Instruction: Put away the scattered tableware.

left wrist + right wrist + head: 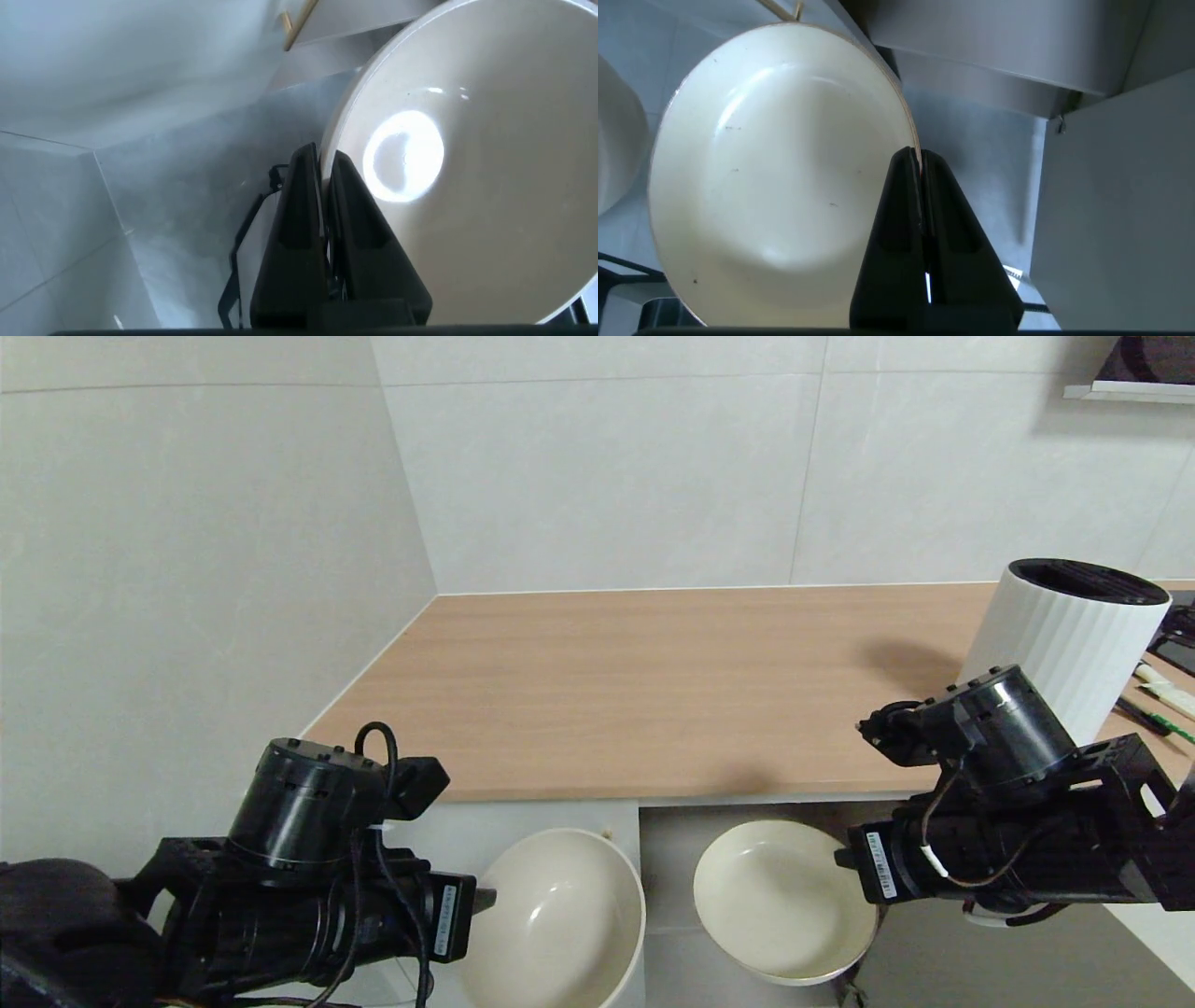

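Left tool [319, 159] clamps the left cream bowl [486, 140] by its rim; right tool [918, 161] clamps the right cream bowl [775, 177] likewise.

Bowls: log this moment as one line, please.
left claw: shut on left bowl rim | right claw: shut on right bowl rim | bowls: side by side, apart, before counter edge
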